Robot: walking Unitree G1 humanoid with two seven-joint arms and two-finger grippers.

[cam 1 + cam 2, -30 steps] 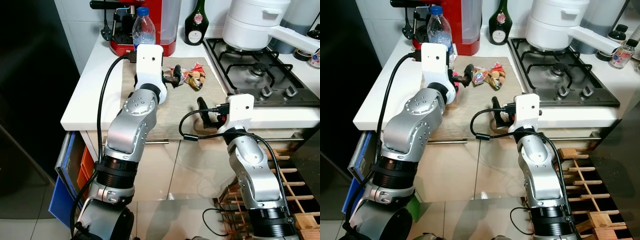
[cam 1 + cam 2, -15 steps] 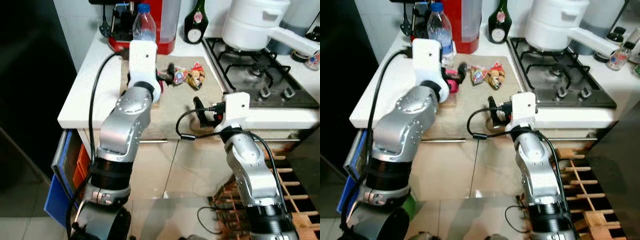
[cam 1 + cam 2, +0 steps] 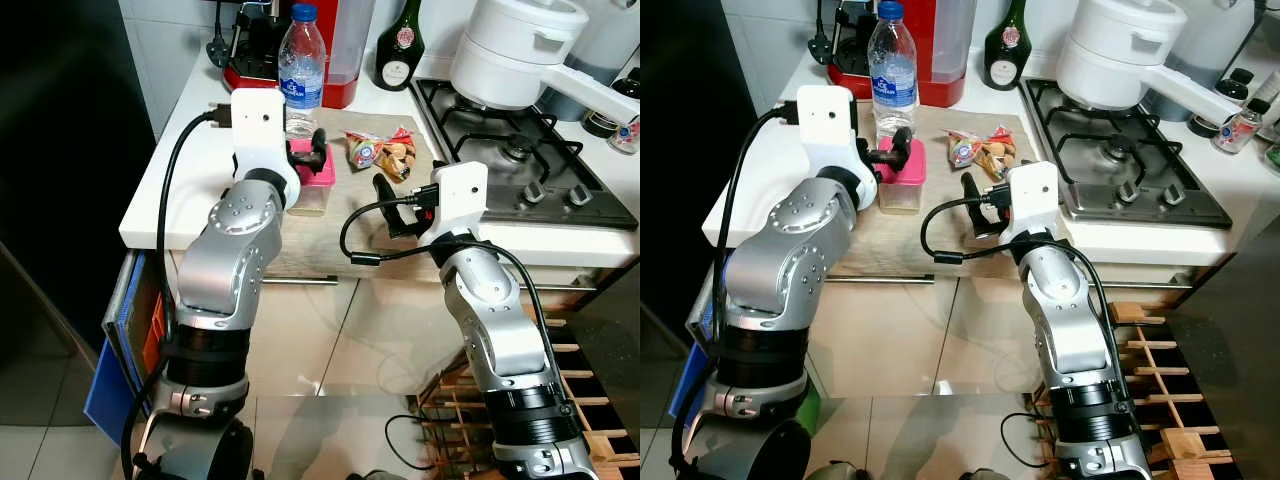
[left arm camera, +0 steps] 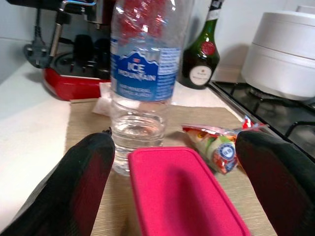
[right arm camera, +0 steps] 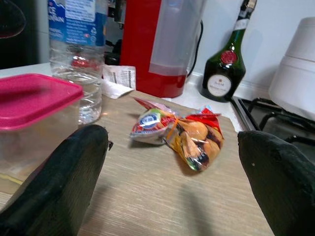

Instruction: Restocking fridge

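While both pincers hover at the tabletop (image 3: 185,170), we judge the pick-up step is just starting.
Our left pincer (image 3: 312,152) is spread wide over the pink-lidded container (image 3: 902,180) beside the water bottle (image 3: 891,62); we should lower and close. Our right pincer (image 3: 385,200), also wide, faces the snack bag (image 5: 179,132).

From here the head views are bright and sharp, evenly lit, with soft glare on the white counter (image 3: 178,170) and on my silver arms. Left of that counter everything drops into near-black shade. In both wrist views my fingers (image 4: 81,184) are out-of-focus dark blobs, while the water bottle (image 4: 142,78) beyond them reads crisp, its label legible.
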